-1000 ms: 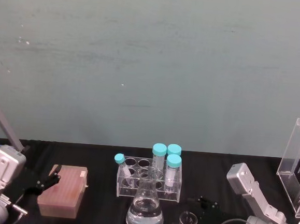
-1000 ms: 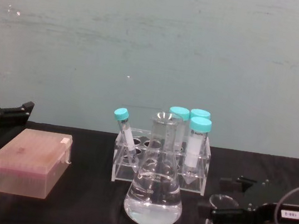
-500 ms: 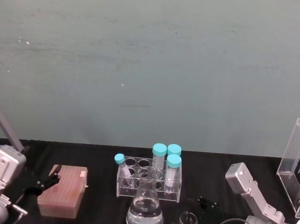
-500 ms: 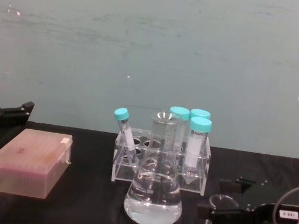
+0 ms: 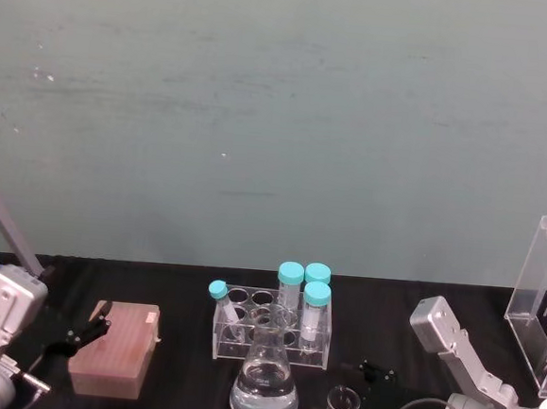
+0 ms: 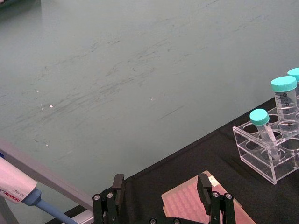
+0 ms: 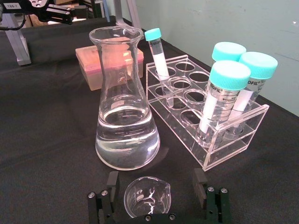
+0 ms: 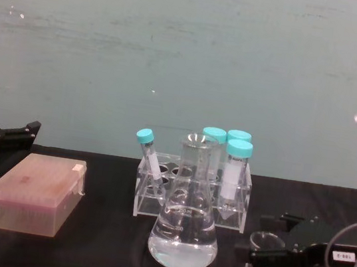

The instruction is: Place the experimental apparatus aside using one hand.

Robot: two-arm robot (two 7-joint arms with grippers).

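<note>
CHANGE: right gripper [image 7: 155, 178] has crept slightly lower and nearer, jaws spread either side of the small beaker [image 7: 146, 201], which stands near, just right of the conical flask [image 7: 125, 135] | MEANING: grasp looks imminent; nothing set aside yet | UNCLEAR: whether the pads touch glass; beaker base cut off; acrylic stand [image 5: 542, 311] cropped at far right | IDLE: left gripper [image 6: 160, 178] parked left, jaws spread
</note>
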